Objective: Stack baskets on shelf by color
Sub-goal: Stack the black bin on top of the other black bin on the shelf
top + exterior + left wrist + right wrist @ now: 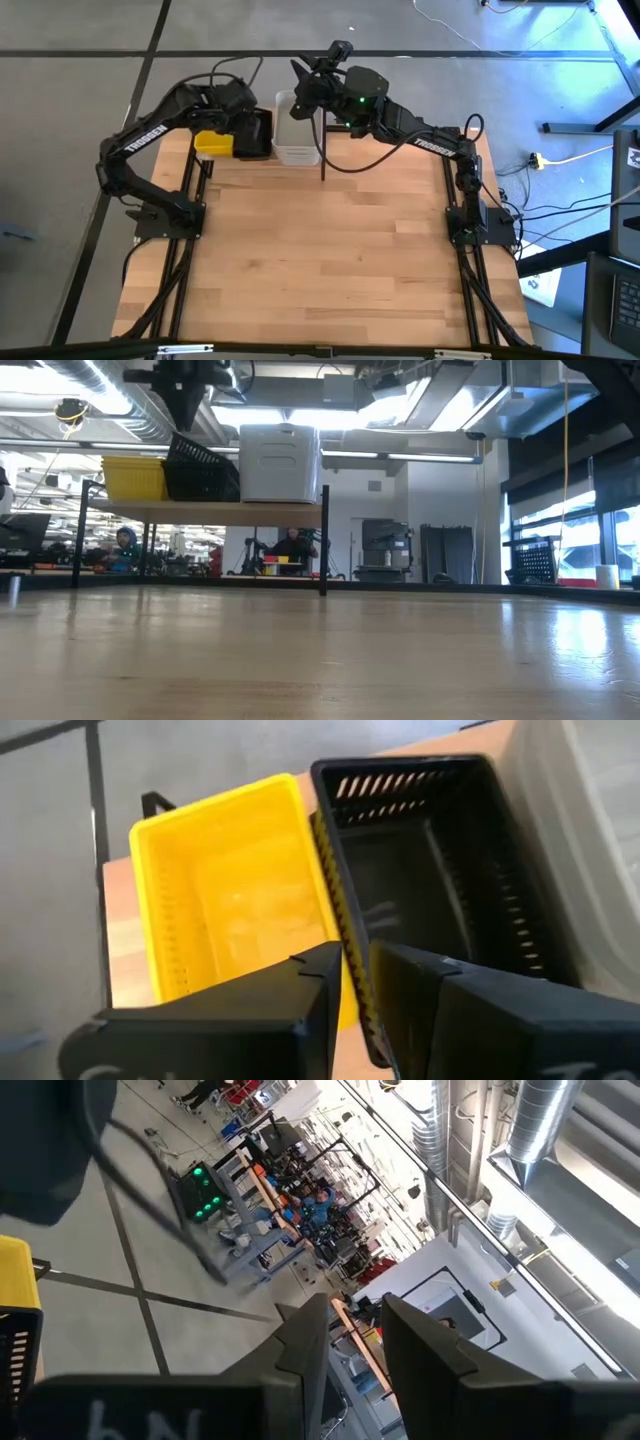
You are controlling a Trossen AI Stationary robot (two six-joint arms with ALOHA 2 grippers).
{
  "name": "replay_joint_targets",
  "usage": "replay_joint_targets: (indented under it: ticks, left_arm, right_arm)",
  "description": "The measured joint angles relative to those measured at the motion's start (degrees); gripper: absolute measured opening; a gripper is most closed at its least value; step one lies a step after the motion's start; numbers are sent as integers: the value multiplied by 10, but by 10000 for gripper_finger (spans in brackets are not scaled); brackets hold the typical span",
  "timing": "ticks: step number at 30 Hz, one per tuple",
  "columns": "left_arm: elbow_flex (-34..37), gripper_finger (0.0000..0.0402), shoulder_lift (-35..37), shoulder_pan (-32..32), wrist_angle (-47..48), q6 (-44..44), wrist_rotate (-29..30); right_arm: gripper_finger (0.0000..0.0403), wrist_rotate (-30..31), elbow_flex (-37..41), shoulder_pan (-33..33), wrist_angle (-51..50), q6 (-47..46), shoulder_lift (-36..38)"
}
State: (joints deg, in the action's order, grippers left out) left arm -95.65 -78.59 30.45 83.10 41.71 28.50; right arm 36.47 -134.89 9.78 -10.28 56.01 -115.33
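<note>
- on the shelf [200,511] at the far edge of the table [330,260], three groups of baskets sit side by side: yellow basket [213,144] at the outer end, black basket [256,133] in the middle, white basket [296,130] next to the black upright post [325,540]. grouping by colour looks like the reason for this order.
- the left gripper [355,970] hovers just over the wall where yellow and black meet, fingers a little apart and holding nothing; it seems to have let go of the black basket, which sits tilted in the low view and may not be fully seated.
- the right gripper [355,1325] hangs above the white basket, pointing about level, out past the shelf, fingers apart and empty.
- room is tight: the baskets touch one another, the yellow one is close to the shelf's outer end, and the post closes off the white side. straight up is the clear way out.
- i see no loose baskets on the table.
</note>
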Motion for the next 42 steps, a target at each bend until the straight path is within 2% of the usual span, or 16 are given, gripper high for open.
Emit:
replay_joint_targets:
  ticks: [10,20,28,42]
  left_arm:
    - [53,44,0,19,-20,1,-18]
    - [20,43,0,19,-23,-5,-17]
    - [18,43,-3,20,-23,-18,-25]
    - [18,43,-62,20,-13,-34,-26]
  right_arm:
    - [99,0,0,0,3,0,0]
    - [99,0,0,0,2,0,0]
    - [99,-1,0,0,2,0,0]
    - [99,0,0,0,2,0,0]
